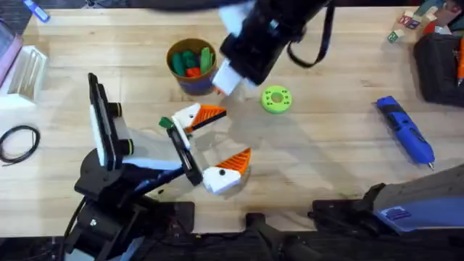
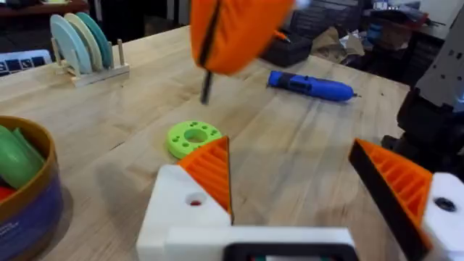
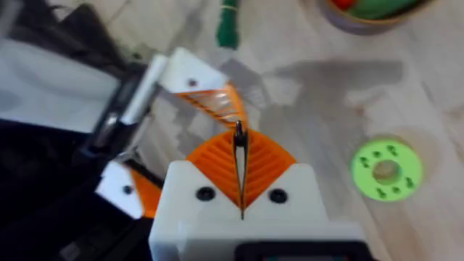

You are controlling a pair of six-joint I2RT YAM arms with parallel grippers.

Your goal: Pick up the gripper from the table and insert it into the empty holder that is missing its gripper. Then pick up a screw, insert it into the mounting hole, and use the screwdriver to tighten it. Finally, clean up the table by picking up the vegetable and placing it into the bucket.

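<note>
1. Left gripper (image 1: 217,145) is seen low on the table, fingers spread wide apart w/ nothing between them; orange pads (image 2: 210,170) are mounted on white blocks.
2. Right gripper (image 3: 240,177) is held above the table near the bucket (image 1: 190,65); its orange pads are pressed together on a thin dark pin-like item (image 3: 238,134), identity can't be told.
3. Bucket is placed at table centre-rear, w/ green and red-orange pieces inside.
4. Vegetable (image 1: 165,123) is seen as a small dark green piece lying just beside the left gripper's rear finger.
5. Screwdriver (image 1: 406,130) is laid flat on the right side, well apart from both grippers.
6. Green disc (image 1: 276,99) is found between bucket and screwdriver, flat on the wood.
</note>
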